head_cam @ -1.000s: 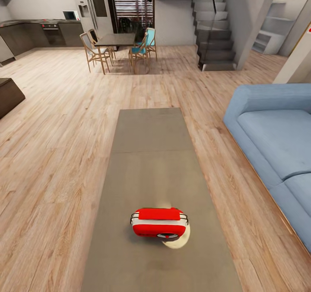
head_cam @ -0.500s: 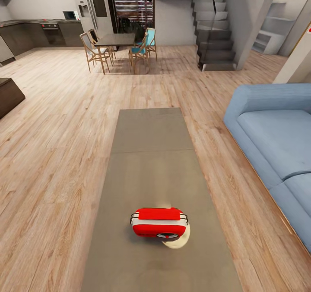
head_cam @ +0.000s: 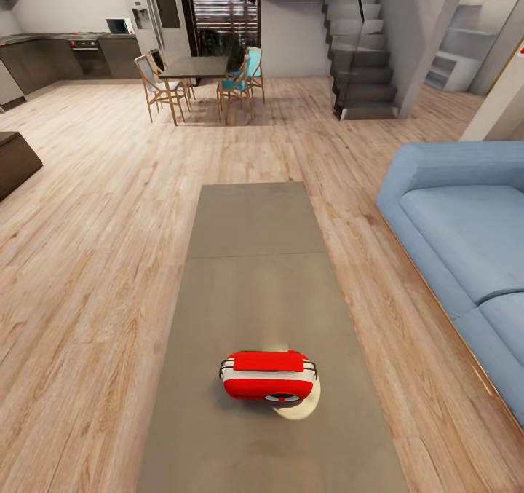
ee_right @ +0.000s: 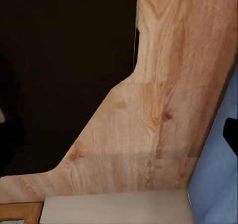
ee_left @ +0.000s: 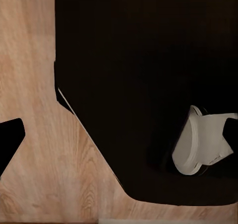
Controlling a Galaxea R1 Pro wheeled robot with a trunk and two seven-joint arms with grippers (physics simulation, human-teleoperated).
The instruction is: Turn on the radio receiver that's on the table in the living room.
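Note:
The radio receiver (head_cam: 269, 375), red on its top and front with a white rounded body, sits on the near part of the long grey-taupe table (head_cam: 255, 231); its round dial faces me. The table runs away from me through the living room, over light wood planks. In the left wrist view my left gripper (ee_left: 119, 144) hangs over the floor, its dark fingertips (ee_left: 10, 140) wide apart at the picture's edges, nothing between them. My right gripper (ee_right: 119, 140) shows one dark fingertip (ee_right: 232, 135) at the edge, also spread open and empty.
A light blue sofa (head_cam: 466, 238) stands right of the table. Far behind are a dark dining table with wooden chairs (head_cam: 193, 71), a kitchen (head_cam: 65, 52) and stairs (head_cam: 360, 49). My dark base and a white caster wheel (ee_left: 201, 147) sit under the left wrist camera.

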